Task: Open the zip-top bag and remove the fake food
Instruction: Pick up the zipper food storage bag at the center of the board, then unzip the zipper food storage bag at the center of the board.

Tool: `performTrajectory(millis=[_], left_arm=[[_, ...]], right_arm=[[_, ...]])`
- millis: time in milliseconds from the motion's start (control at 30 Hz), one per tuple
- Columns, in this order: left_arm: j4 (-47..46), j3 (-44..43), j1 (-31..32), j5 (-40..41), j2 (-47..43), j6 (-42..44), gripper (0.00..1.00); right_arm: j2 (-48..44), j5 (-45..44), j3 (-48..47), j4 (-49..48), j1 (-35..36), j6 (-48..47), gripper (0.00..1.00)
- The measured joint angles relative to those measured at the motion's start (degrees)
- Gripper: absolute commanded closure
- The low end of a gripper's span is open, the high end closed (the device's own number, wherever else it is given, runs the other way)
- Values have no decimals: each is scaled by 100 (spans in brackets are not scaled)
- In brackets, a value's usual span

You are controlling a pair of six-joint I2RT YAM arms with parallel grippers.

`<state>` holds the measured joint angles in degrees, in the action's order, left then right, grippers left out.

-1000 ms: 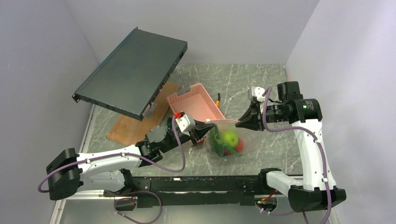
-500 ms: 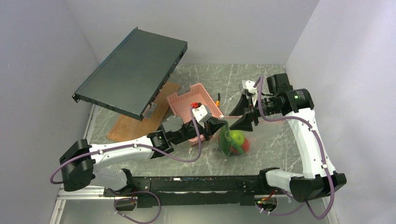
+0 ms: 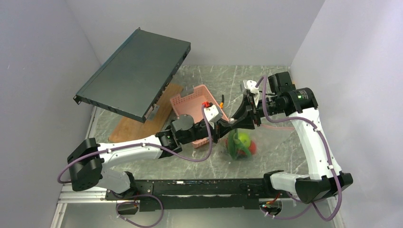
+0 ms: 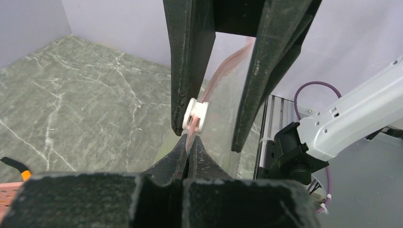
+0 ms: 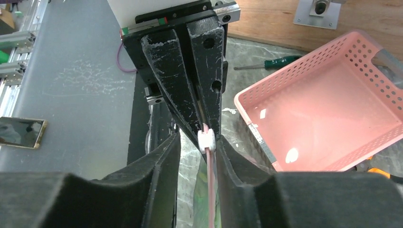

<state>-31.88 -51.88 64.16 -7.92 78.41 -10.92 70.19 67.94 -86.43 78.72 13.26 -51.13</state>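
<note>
**BAG HELD AT THE STRIP, RIGHT JAWS ASTRIDE THE SLIDER**

1. Left arm. In the top view it runs from the lower left of the frame to the centre. The left gripper (image 4: 190, 140) has its fingers pressed together on the pink strip (image 5: 211, 190) of the bag (image 4: 221, 95), with no gap between them. The grip sits just beside the white slider (image 4: 195, 115).

2. Right arm. It enters from the lower right of the top view and bends back toward the centre, so its tips face the left gripper. The right gripper (image 5: 197, 142) has its jaws partly apart, one finger on each side of the strip with the slider between them. In the left wrist view the slider touches one finger while the other stands clear. Nothing is clamped.

3. Bag. It hangs below the two grippers at centre frame in the top view, strip edge uppermost. Whether its lower edge rests on the table (image 3: 280, 142) cannot be told.

4. Food (image 3: 242, 144). All of it is inside the bag, gathered at the bottom: a lime-green apple (image 3: 244, 138), a red piece (image 3: 252, 148) at its lower right, and green pods (image 3: 232, 145) at its left.

5. Behind the grippers. The pink basket (image 5: 380, 71) stands just behind the left gripper. A screwdriver (image 5: 278, 62) with a green handle lies on the table beside the basket.

6. Far left. A wooden board (image 3: 138, 127) lies flat on the table. A dark flat unit (image 3: 135, 71) stands tilted above it, reaching into the upper left of the frame.
</note>
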Motion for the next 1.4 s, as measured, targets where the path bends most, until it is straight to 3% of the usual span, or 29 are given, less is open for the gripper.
performTrajectory(millis=[200,500,1400], left_arm=[[0,0,0,-81,22,-83,100],[-166,92,0,-66,13,-138,100],[-702,774,17,485,-452,-232,100]], right_arm=[[0,-50,2,-151,2,155,84],[-197,-208,164,-522,4,472,96],[-372,-466,352,-748,33,680,100]])
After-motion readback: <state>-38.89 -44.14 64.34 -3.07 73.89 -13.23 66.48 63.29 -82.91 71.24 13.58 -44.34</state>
